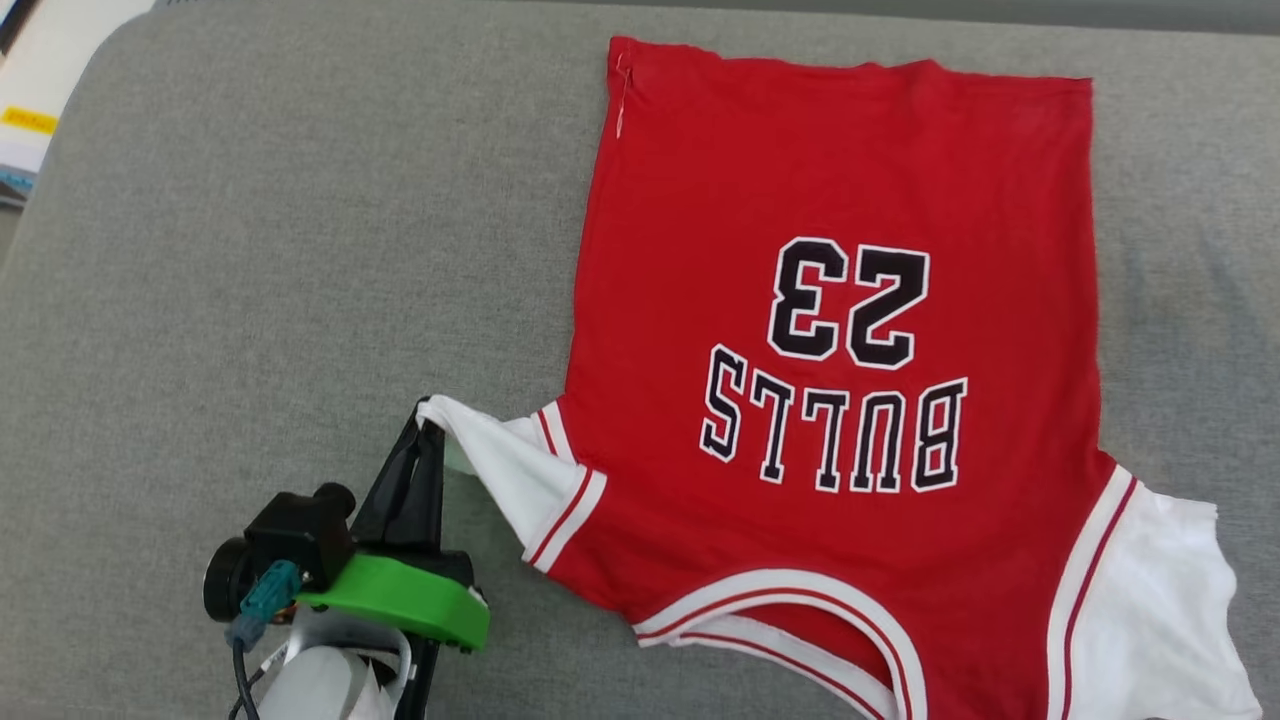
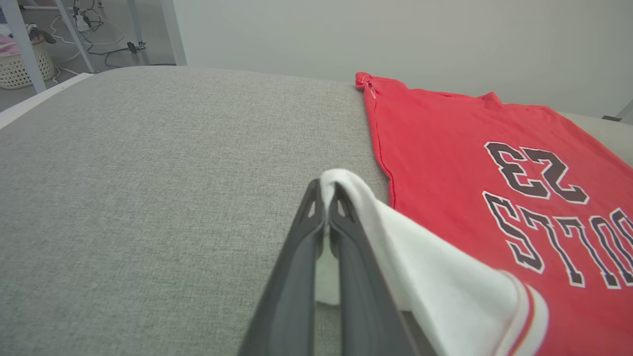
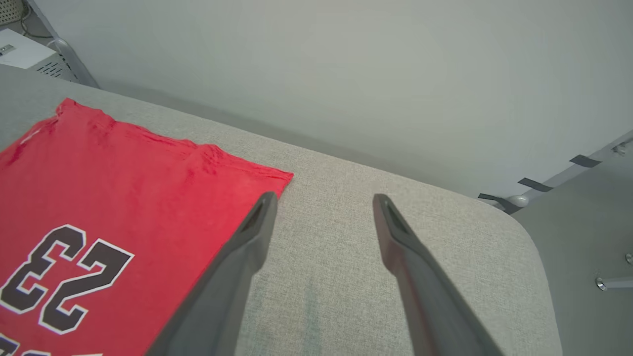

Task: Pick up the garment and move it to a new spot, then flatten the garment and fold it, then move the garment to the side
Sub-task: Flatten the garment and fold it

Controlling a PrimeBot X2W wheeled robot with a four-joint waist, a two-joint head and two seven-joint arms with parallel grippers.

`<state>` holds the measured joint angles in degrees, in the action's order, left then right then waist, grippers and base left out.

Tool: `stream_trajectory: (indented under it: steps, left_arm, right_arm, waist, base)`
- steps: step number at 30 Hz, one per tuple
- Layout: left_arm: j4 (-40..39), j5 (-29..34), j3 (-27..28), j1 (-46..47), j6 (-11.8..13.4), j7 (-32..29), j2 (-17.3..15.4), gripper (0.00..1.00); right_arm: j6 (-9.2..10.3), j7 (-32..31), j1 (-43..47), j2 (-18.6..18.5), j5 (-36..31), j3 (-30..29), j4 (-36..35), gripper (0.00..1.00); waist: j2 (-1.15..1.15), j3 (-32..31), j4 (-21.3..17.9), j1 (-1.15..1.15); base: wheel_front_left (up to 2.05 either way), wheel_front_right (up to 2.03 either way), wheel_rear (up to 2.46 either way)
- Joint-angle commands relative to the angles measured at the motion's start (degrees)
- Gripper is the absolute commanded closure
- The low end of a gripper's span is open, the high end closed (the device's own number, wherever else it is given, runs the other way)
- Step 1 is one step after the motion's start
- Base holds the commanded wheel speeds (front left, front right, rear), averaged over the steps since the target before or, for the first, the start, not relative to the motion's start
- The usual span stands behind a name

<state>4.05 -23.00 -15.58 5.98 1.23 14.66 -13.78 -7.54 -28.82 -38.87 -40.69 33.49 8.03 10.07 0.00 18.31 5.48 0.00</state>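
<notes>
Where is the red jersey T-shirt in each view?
Head view: red jersey T-shirt centre to right, white sleeve pinched by left end effector.
Left wrist view: T-shirt on the right, sleeve clamped at centre.
Right wrist view: T-shirt lower left, beside the open right end effector.
Shared landmark: black "23" print.

Grey cushion (image 1: 250,250) left of the garment (image 1: 830,200) lies bare — open passage.

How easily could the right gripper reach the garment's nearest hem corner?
Probably yes, easily: the right gripper is open, and the hem corner of the garment lies flat on the grey surface just beside it, with nothing between.
</notes>
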Motion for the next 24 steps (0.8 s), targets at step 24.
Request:
stream_trajectory:
  steps: [24]
  left_arm:
    - [-4.05,6.7,3.91,6.23,-5.79,0.34,9.49,1.0]
  right_arm:
    - [0.05,-31.14,-24.39,6.07,-5.03,4.56,22.82,0.0]
  waist:
    - [0.0,18.9,10.71,0.0]
  base:
    - [0.0,0.0,0.0]
